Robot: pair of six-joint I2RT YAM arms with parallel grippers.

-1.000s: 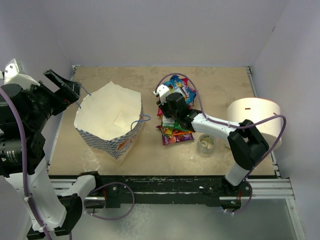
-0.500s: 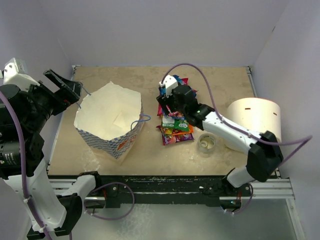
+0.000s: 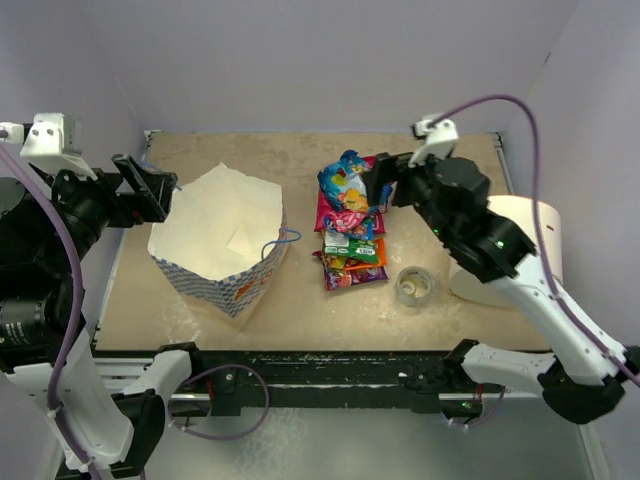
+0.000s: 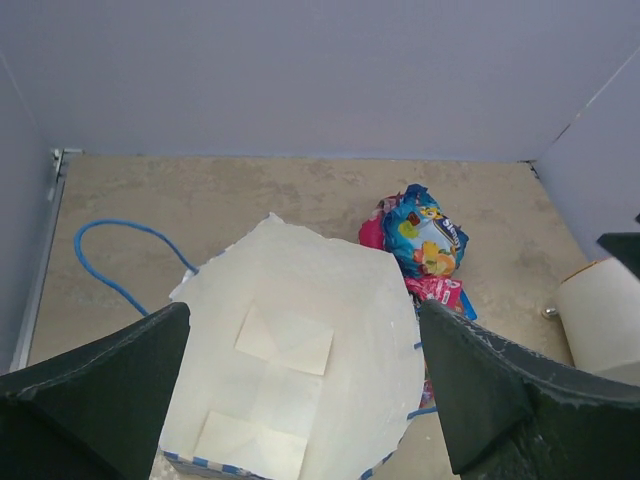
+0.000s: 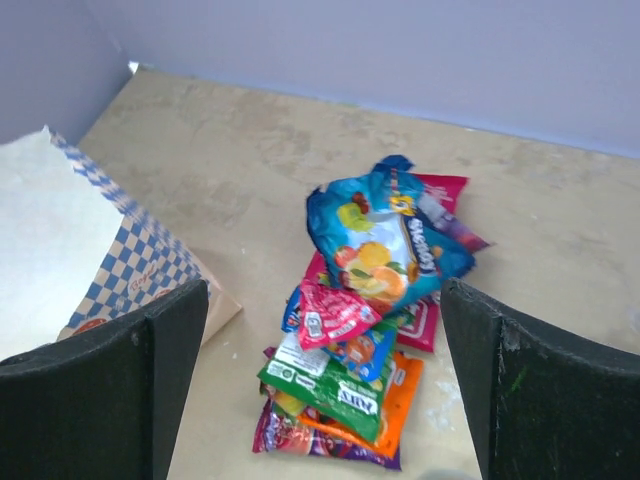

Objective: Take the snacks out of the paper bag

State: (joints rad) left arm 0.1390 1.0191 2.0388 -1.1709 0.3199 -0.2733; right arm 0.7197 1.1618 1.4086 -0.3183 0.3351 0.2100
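Observation:
The paper bag [image 3: 215, 240] stands upright at the left, blue-checkered outside [image 5: 120, 270]. Its mouth is wide and only its white folded bottom [image 4: 290, 345] shows inside. The snacks [image 3: 350, 225] lie stacked to its right: a blue fruit packet [image 5: 385, 240] on top, then red, green, orange and purple ones [image 5: 345, 385]. The stack also shows in the left wrist view as snacks [image 4: 425, 235] beyond the bag's rim. My left gripper [image 4: 302, 310] hangs open above the bag's mouth, left gripper [image 3: 150, 190]. High over the stack, my right gripper [image 5: 325, 290] is open and holds nothing, right gripper [image 3: 385, 185].
A big white cylinder roll [image 3: 510, 245] stands at the right edge, with a small clear tape roll [image 3: 414, 287] to its left. The bag's blue cord handle [image 4: 110, 260] loops out in the air from the bag's rim. Walls close in the left, back and right.
My right gripper opened, let go of the blue packet on top of the stack, then rose and drew back to the right. The left gripper shifted slightly toward the bag.

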